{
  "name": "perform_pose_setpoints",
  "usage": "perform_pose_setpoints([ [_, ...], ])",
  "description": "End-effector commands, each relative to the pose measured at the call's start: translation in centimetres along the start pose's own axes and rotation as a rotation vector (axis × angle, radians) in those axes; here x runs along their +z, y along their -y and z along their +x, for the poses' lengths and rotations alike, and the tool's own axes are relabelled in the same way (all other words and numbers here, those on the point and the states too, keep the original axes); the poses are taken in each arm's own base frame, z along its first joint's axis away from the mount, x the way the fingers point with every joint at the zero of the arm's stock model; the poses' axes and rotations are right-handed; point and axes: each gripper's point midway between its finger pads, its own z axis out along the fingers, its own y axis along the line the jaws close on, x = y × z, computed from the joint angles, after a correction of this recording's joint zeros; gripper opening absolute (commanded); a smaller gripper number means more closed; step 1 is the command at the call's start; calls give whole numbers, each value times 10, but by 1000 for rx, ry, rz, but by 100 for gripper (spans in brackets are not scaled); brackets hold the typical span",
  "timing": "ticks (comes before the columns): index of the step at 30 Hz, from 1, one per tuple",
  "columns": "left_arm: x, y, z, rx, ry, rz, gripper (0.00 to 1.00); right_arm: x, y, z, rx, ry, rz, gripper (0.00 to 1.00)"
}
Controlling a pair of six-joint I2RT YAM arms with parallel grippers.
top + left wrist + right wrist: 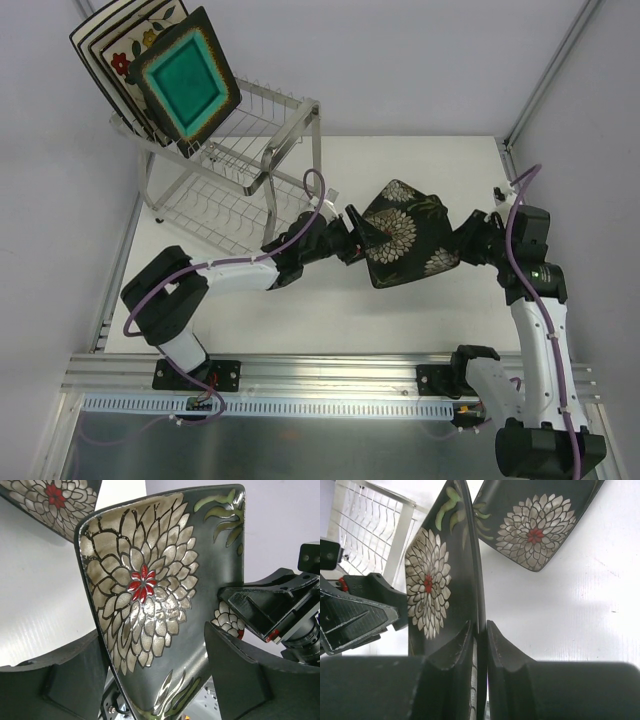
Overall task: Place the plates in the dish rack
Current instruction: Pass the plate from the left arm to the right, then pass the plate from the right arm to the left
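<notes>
A dark square plate with white blooms (405, 235) stands on edge above the table's middle, between both arms. My right gripper (479, 627) is shut on its rim, fingers pinching either face. My left gripper (152, 645) is open, its jaws spread wide to either side of the plate's opposite edge (145, 580). A second dark bloom plate (535, 530) lies flat on the table beyond. The silver wire dish rack (290, 140) stands at the back left. A teal-centred dark plate (188, 85), a flowered cream plate (135, 50) and a black-rimmed white plate stand upright in its upper tier.
The rack's lower wire shelf (225, 210) is bare of plates. The white tabletop (420, 310) is bordered by grey walls left and right and an aluminium rail (330, 370) at the near edge.
</notes>
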Motion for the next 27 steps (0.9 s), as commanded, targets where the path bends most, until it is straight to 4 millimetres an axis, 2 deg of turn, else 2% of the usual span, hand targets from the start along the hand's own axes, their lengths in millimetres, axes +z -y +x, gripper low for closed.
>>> perform_pose_setpoints([
  [1, -9, 88, 5, 32, -53, 303, 73, -14, -22, -23, 9, 75, -62, 1],
  [5, -6, 84, 7, -3, -90, 309, 75, -15, -29, -25, 12, 86, -97, 1],
  [11, -7, 90, 7, -27, -154, 338, 73, -15, -38, -23, 12, 80, -152, 1],
  [14, -6, 89, 6, -63, -174, 347, 70, -14, -43, -24, 16, 89, -187, 1],
  [15, -9, 96, 6, -63, -180, 382, 68, -14, -44, -25, 14, 94, -192, 1],
  [18, -9, 103, 6, -99, -205, 423, 66, -13, -43, -26, 21, 99, -190, 0],
  [23, -5, 101, 8, -127, -229, 420, 68, -14, -47, -32, 30, 123, -210, 1],
  [27, -7, 102, 5, -134, -232, 429, 65, -13, -47, -32, 25, 120, -210, 1],
])
